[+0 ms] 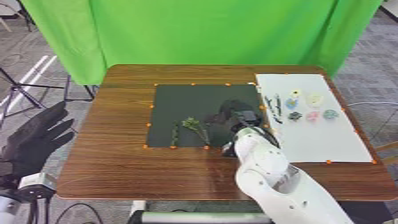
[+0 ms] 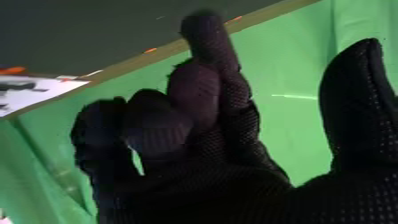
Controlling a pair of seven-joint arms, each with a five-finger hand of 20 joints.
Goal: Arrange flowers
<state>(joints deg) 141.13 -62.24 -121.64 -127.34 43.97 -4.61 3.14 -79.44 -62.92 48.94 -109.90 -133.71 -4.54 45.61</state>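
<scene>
In the head view my right hand [image 1: 238, 114] is over the right part of the dark mat [image 1: 182, 100], to the right of a leafy green sprig [image 1: 193, 126] and a thin green stem [image 1: 175, 134]. The right wrist view has this hand [image 2: 191, 135] with its thumb apart, one finger nearly straight, others loosely bent, and nothing held. My left hand [image 1: 35, 137] is open beyond the table's left edge. On the white sheet [image 1: 324, 145] lie dark stems [image 1: 274, 107], a yellow flower [image 1: 296, 93], a blue one [image 1: 291, 103], a pink one [image 1: 313, 116] and a pale teal one [image 1: 330, 114].
Small orange markers edge the mat and sheet on the brown table [image 1: 115, 170]. A pale yellow piece [image 1: 314, 100] and a dark green rosette [image 1: 296, 116] also lie on the sheet. Behind the table hangs a green curtain [image 1: 204, 35].
</scene>
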